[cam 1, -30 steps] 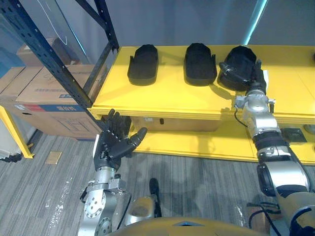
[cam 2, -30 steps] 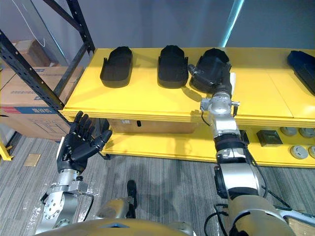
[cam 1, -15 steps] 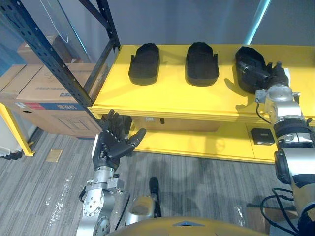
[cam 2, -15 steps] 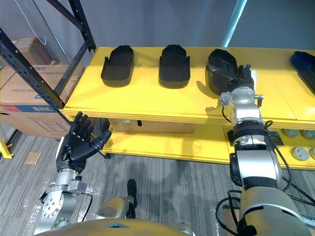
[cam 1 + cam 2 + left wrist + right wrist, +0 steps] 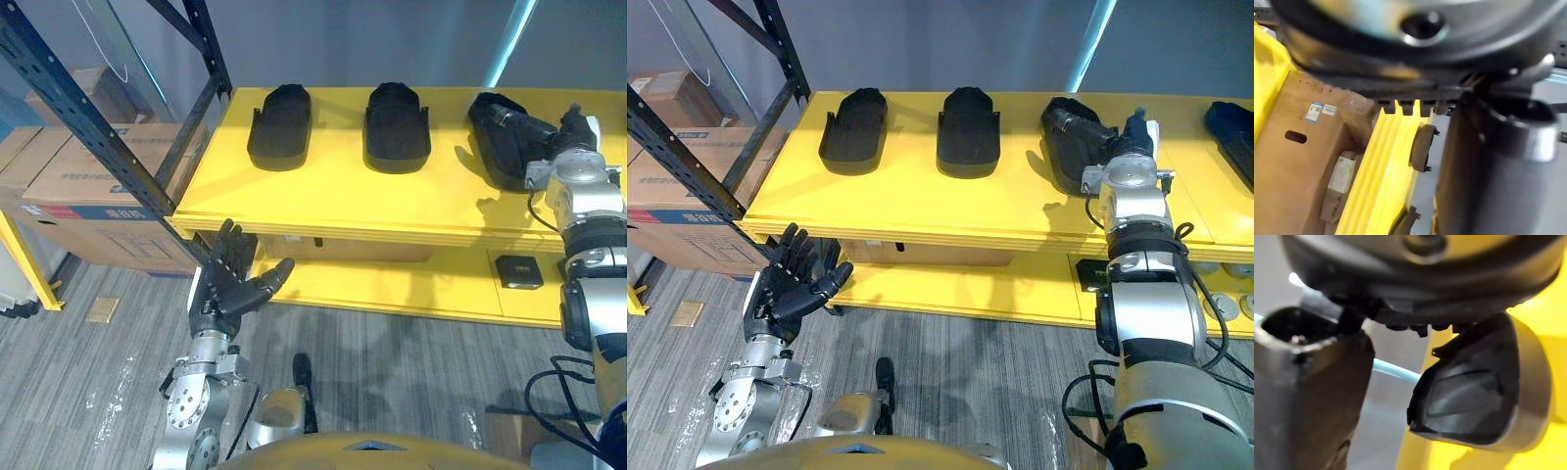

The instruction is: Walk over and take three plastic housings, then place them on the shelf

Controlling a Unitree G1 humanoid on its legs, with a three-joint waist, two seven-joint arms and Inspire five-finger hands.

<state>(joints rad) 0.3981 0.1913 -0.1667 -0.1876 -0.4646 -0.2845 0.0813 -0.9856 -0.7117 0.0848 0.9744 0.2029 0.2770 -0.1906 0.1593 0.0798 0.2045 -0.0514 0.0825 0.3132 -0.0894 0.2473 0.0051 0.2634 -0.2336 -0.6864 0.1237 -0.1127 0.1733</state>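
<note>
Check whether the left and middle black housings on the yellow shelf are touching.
Apart. The left eye view shows a strip of bare yellow shelf between the left housing and the middle housing.

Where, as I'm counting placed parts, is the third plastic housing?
Eye views: the third plastic housing lies on the yellow shelf, right of the middle housing, at the right hand.

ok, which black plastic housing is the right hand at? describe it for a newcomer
Start at the yellow shelf: four black shoe-shaped plastic housings lie in a row on its upper board. It is the third black plastic housing from the robot's left. Unlike the left housing and middle housing, it has the right hand over it.
</note>
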